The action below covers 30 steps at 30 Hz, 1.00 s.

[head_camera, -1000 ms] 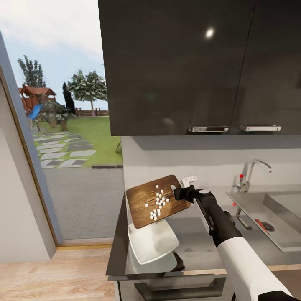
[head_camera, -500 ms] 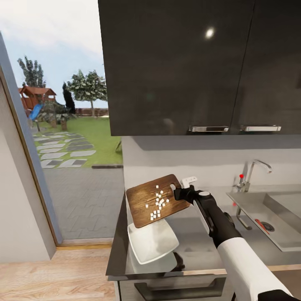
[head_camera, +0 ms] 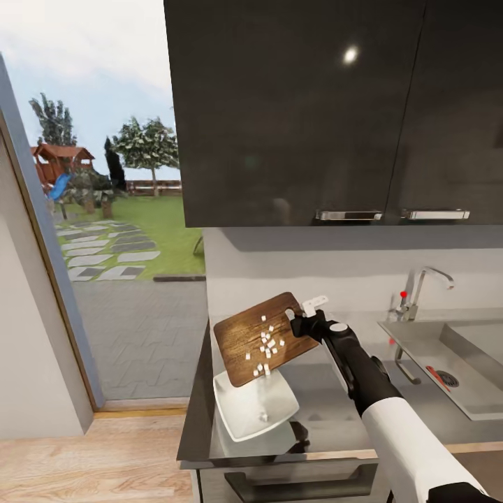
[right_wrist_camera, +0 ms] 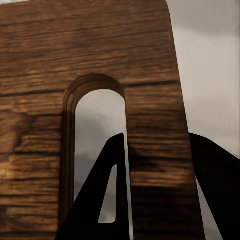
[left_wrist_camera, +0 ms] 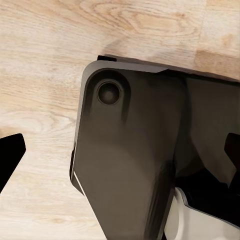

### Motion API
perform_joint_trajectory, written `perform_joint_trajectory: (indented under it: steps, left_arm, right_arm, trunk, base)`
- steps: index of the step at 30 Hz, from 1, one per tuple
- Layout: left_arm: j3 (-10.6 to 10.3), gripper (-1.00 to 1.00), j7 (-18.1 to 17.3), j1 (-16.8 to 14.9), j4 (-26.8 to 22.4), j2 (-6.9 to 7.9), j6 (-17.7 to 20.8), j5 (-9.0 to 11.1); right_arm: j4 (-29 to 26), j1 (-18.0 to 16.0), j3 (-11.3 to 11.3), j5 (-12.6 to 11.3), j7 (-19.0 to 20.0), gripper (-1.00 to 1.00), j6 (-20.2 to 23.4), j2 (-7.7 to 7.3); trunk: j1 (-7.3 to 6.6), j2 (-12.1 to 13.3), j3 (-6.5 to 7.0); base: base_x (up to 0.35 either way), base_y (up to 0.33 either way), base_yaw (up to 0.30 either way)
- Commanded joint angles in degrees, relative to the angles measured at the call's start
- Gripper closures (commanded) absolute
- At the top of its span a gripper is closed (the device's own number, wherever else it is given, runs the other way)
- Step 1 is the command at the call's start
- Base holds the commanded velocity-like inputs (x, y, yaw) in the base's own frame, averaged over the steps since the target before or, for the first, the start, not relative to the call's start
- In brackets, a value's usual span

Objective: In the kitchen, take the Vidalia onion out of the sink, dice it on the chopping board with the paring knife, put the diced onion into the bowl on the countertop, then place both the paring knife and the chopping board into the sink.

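Gripping the tilted chopping board [head_camera: 256, 337], right claw [head_camera: 302, 323] overhangs bowl [head_camera: 253, 403].

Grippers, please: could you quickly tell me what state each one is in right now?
Left gripper: open, holding nothing.
Right gripper: shut on the chopping board, tilted over the bowl.
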Motion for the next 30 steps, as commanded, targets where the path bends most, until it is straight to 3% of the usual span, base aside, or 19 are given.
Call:
perform_joint_trajectory:
  steps: [1, 30]
  left_arm:
    - [-0.2, -1.00, -0.4, -0.1, 0.3, 0.00, -0.4, 0.6]
    - [-0.2, -1.00, -0.4, -0.1, 0.3, 0.06, -0.4, 0.6]
  right_arm:
    - [0.0, 0.0, -0.1, 0.6, 0.5, 1.00, 0.0, 0.02]
    - [1.1, 0.0, -0.1, 0.6, 0.5, 1.00, -2.8, 0.02]
  trunk:
    - [0.02, 0.0, -0.03]
    - [0.02, 0.0, -0.03]
  base:
    - [0.000, 0.000, 0.000]
    - [0.000, 0.000, 0.000]
